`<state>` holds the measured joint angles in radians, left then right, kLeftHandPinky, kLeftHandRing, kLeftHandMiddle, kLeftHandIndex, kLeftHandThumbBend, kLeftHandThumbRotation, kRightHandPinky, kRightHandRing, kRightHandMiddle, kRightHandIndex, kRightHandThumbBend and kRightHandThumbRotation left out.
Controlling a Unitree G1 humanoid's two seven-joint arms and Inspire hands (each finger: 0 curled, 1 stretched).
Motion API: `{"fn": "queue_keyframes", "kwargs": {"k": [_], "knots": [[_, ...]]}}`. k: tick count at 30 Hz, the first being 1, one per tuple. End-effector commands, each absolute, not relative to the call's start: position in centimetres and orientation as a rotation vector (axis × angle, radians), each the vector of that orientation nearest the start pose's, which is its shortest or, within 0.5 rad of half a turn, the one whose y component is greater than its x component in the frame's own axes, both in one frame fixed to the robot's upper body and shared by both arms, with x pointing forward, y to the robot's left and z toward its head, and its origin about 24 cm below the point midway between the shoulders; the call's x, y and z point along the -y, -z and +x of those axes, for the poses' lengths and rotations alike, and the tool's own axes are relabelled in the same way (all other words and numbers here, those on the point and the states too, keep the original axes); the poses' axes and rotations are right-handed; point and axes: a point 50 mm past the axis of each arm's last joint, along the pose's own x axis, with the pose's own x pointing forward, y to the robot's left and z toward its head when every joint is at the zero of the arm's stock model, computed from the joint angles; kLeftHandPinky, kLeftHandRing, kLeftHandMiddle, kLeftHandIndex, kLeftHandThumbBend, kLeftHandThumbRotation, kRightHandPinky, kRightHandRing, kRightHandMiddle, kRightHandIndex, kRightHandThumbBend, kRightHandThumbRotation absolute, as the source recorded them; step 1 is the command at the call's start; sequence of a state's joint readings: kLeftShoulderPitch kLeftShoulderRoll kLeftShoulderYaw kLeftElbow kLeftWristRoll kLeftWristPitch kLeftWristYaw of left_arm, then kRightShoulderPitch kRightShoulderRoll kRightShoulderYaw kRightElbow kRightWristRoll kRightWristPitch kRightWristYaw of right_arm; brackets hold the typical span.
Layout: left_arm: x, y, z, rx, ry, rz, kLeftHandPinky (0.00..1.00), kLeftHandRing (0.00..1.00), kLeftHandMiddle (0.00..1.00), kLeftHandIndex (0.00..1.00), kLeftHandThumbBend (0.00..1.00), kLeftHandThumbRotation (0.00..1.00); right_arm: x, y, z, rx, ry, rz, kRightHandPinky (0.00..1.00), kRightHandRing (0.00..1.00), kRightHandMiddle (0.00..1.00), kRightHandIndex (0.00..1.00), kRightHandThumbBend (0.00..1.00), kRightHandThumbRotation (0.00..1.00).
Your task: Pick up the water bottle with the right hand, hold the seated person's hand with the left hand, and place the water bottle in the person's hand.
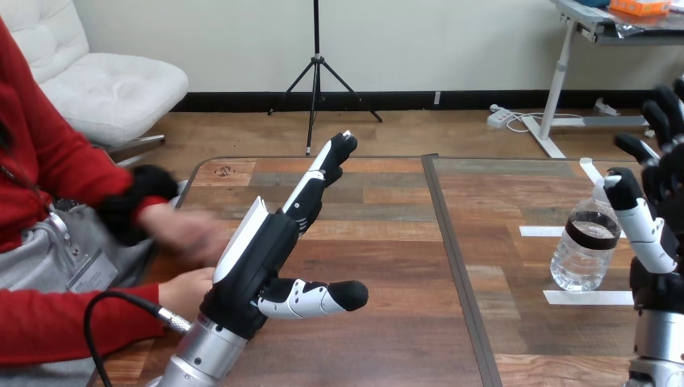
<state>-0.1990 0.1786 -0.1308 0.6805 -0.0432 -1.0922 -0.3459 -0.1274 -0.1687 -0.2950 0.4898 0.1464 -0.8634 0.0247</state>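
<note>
A clear water bottle (584,246) with a dark band and white cap stands upright on the table at the right. My right hand (657,201) is open just right of it, thumb near the bottle's neck, fingers spread and raised; I cannot tell whether the thumb touches it. My left hand (262,254) is open at the left, fingers straight and pointing away across the table, thumb sticking out to the right. The person's upper hand (185,232) hovers just left of my left hand. Their lower hand (187,292) rests beside my left wrist, partly hidden behind it.
The wooden table (387,234) has a dark seam running down its middle. White tape strips (589,297) lie on the table around the bottle. The person sits at the table's left edge.
</note>
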Motion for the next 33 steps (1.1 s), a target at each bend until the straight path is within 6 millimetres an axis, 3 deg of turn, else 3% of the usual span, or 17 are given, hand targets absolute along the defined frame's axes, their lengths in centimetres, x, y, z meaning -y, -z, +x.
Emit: {"fn": "queue_keyframes", "kwargs": {"k": [1,16,33], "knots": [[-14.2,-5.4,26.0,0.644,0.492,0.229,0.96,1.0,1.0,1.0,1.0,0.69,25.7,-7.1,26.1,0.585,0.312,-0.089,0.89,0.96,0.93,0.95,1.0,0.59],[-14.3,-5.4,25.8,0.649,0.491,0.227,0.93,1.0,1.0,1.0,1.0,0.69,26.9,-5.0,27.2,0.452,0.362,-0.136,0.99,1.0,0.96,1.0,1.0,0.62],[-14.6,-5.5,25.6,0.654,0.481,0.226,0.91,0.99,1.0,0.98,1.0,0.69,27.7,-2.5,27.9,0.275,0.388,-0.066,1.0,1.0,0.99,1.0,1.0,0.59]]}}
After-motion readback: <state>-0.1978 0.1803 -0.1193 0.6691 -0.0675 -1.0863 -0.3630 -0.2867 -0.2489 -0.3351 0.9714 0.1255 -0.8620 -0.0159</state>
